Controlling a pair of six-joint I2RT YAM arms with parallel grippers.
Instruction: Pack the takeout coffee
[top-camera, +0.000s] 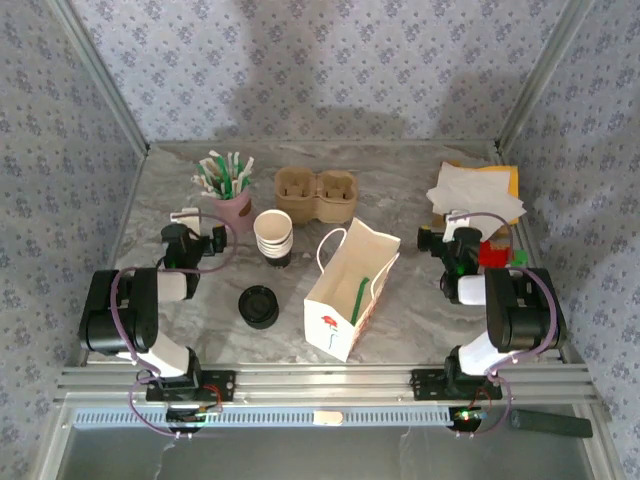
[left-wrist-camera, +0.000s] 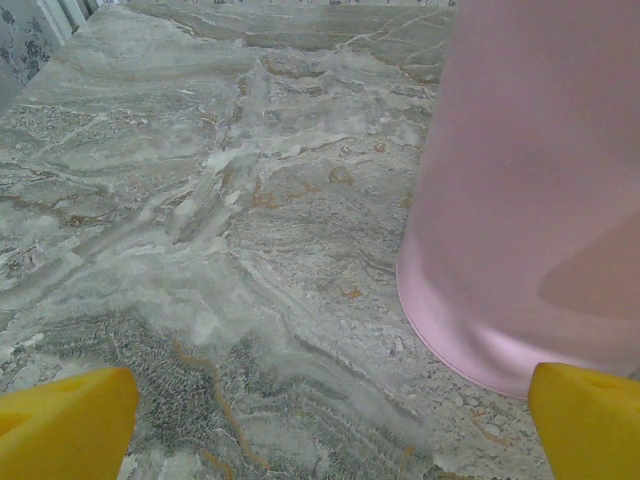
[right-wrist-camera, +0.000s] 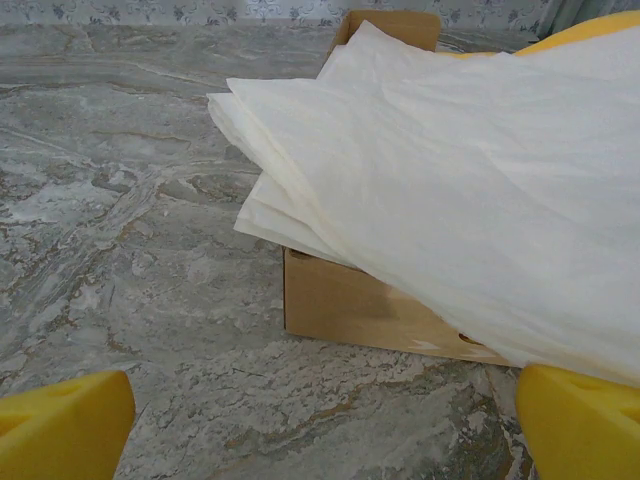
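Note:
The takeout coffee things are in view. A stack of lidless white paper cups (top-camera: 273, 237) stands mid-table, and a low pile of black lids (top-camera: 259, 306) lies in front of it. An open white paper bag (top-camera: 350, 290) with a red flower print stands to the right of the lids. My left gripper (top-camera: 203, 236) (left-wrist-camera: 330, 445) is open and empty, low over the marble beside a pink cup (left-wrist-camera: 530, 190). Just in front of a brown box (right-wrist-camera: 370, 305) topped with white napkins (right-wrist-camera: 450, 190), my right gripper (top-camera: 452, 242) (right-wrist-camera: 325, 435) hangs open and empty.
The pink cup (top-camera: 232, 208) holds green-and-white straws. A brown pulp cup carrier (top-camera: 315, 193) sits at the back centre. Napkins (top-camera: 475, 192) lie at the back right over something yellow. Small red and green items (top-camera: 497, 255) sit by the right arm. Patterned walls enclose the table.

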